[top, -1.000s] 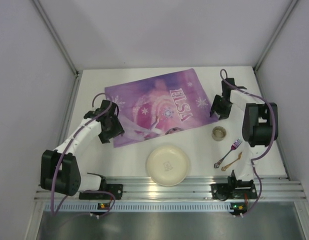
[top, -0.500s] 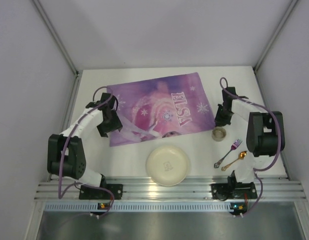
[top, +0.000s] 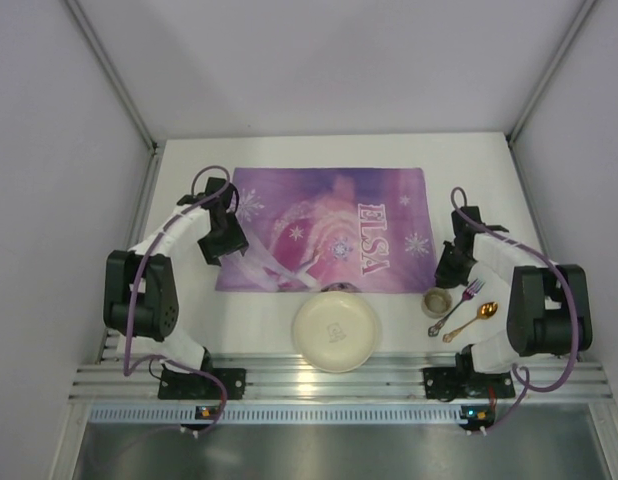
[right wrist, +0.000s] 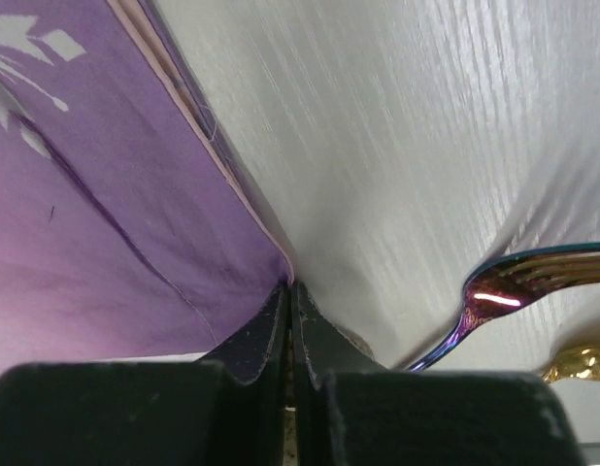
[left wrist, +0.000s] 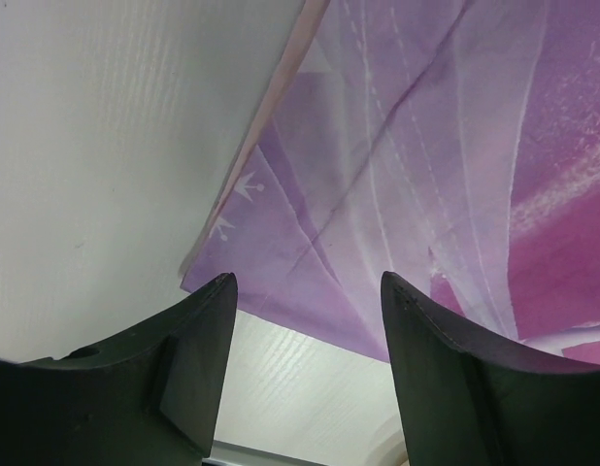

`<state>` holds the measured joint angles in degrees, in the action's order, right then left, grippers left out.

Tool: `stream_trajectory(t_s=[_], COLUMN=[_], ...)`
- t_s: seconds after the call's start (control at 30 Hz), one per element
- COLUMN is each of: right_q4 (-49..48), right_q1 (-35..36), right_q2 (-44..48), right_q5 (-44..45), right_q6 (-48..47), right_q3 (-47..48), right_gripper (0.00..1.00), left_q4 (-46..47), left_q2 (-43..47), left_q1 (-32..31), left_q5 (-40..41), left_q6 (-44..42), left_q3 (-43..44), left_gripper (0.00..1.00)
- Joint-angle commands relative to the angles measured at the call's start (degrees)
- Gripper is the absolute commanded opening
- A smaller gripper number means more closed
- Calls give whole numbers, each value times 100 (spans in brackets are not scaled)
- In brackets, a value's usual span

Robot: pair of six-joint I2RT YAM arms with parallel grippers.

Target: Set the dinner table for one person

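Note:
The purple "ELSA" placemat (top: 329, 230) lies flat and square on the white dinner table (top: 469, 165). My right gripper (top: 451, 268) sits at the mat's near right corner. In the right wrist view its fingertips (right wrist: 289, 287) are pressed together on that corner of the placemat (right wrist: 106, 223). My left gripper (top: 221, 245) hangs over the mat's near left corner. Its jaws (left wrist: 308, 291) stand open with only placemat (left wrist: 416, 175) and table between them. A cream plate (top: 336, 330) rests just in front of the mat.
A small cup (top: 438, 300) stands to the right of the plate. An iridescent fork (top: 459, 306) and a gold spoon (top: 475, 318) lie beside it, close under the right arm; both show in the right wrist view, fork (right wrist: 514, 291) and spoon (right wrist: 582, 364). A ribbed aluminium rail (top: 339, 380) runs along the near edge.
The placemat has swung from tilted to square with the table edge. The right gripper shut on its corner and pulled it nearer. The left gripper moved slightly along the left edge, still open.

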<state>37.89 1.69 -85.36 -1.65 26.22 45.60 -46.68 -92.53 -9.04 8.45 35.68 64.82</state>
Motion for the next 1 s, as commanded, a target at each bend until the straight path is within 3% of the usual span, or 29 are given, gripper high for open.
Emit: stream_trajectory(t_s=[0.0, 0.07, 0.1, 0.2, 0.23, 0.27, 0.3, 0.4, 0.6, 0.97], right_q4=[316, 324, 350, 491, 613, 788, 790, 1237, 1976, 2232], right_q1=[-29, -29, -29, -29, -20, -29, -29, -20, -29, -37], right_q2=[64, 46, 37, 142, 186, 282, 344, 633, 1416, 2972], right_q5=[-169, -186, -213, -301, -283, -248, -178, 59, 288, -108], right_q6=[173, 173, 182, 226, 217, 182, 165, 103, 138, 1007], right_q3=[-157, 0, 79, 448, 554, 790, 923, 1380, 1504, -357], right_gripper=[1, 19, 44, 69, 72, 84, 89, 98, 100, 89], left_q4=[132, 132, 124, 97, 97, 89, 88, 62, 167, 431], left_q2=[-81, -99, -90, -11, 16, 94, 121, 235, 464, 772], left_q1=[16, 25, 25, 16, 16, 16, 16, 16, 16, 16], left_q5=[-106, -133, -115, -115, -124, -141, -150, -133, -106, -344], left_q6=[-53, -52, -53, -44, -44, -35, -35, -26, 35, 79], left_q3=[251, 277, 286, 303, 303, 303, 303, 260, -126, -707], left_gripper=[66, 66, 66, 66, 66, 66, 65, 65, 63, 56])
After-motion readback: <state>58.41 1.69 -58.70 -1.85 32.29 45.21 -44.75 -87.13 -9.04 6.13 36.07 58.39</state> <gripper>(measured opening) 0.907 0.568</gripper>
